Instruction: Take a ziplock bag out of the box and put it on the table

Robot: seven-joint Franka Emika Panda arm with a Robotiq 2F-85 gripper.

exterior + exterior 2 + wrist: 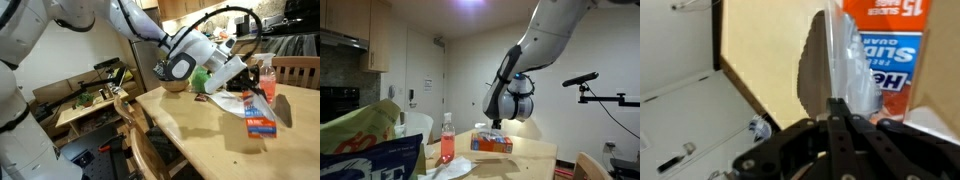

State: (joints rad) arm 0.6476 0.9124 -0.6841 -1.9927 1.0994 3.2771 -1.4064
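Bag (822, 68) clamped in end effector (836, 115), jaws pressed together, box (890, 45) seen alongside in the air above worktop (760, 50).

A: What is the room like?
B: Pale walls (450, 70), a bright ceiling light (470, 3), and wooden cabinets (375, 35) high above a black appliance (338, 100).
A: And the furniture?
B: A wooden chair (140, 140) stands in the foreground and another chair (297, 70) farther back. A low wooden bench (85, 108) sits by the wall, cluttered.
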